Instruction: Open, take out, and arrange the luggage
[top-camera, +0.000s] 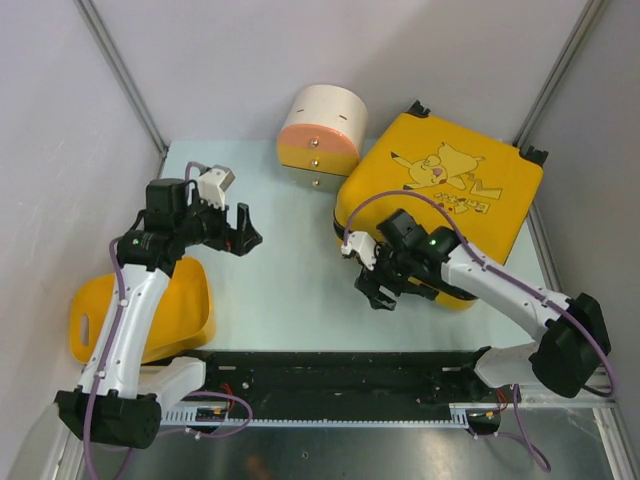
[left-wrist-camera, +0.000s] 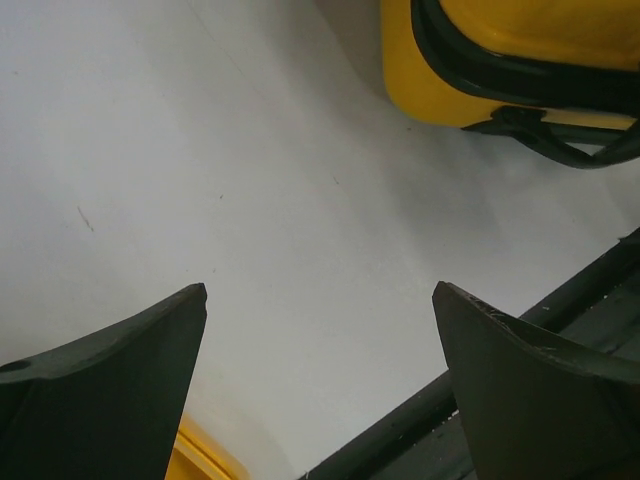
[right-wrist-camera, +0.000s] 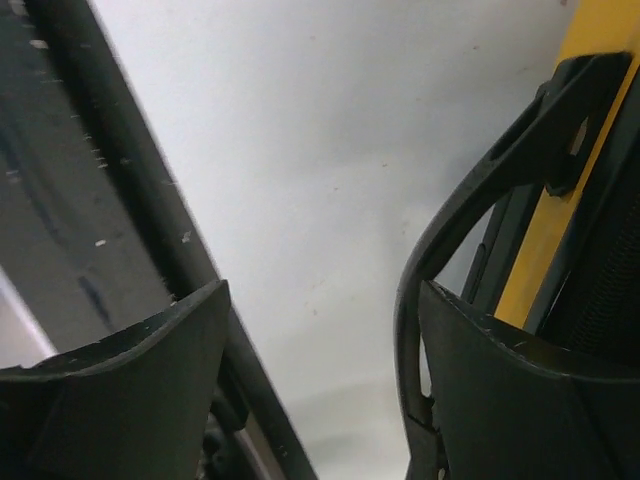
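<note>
Reaching for the luggage (top-camera: 440, 200) looks to be the step in hand. The case lies flat and shut in the upper right of the overhead view, cartoon print up. The right gripper (top-camera: 378, 290) sits at its lower-left edge, fingers spread with nothing gripped between them. In the right wrist view a black handle (right-wrist-camera: 455, 230) curves just beside the right-hand finger (right-wrist-camera: 530, 410) — whether they touch is hard to say. The left gripper (top-camera: 243, 228) hangs over bare table (top-camera: 290, 290) left of centre, likewise spread and empty. Its wrist view catches only a yellow corner of the case at upper right.

Opening does not appear to have begun. The next move probably calls for finding the zipper pull, with one arm steadying the case — a glossy shell may slide when pushed.

The pull cannot be picked out in any view. The right arm covers part of the case's lower edge, and the yellow tub (top-camera: 195, 300) at lower left is partly hidden under the left arm. A cream-and-orange cylinder (top-camera: 320, 125) stands at upper centre.
</note>
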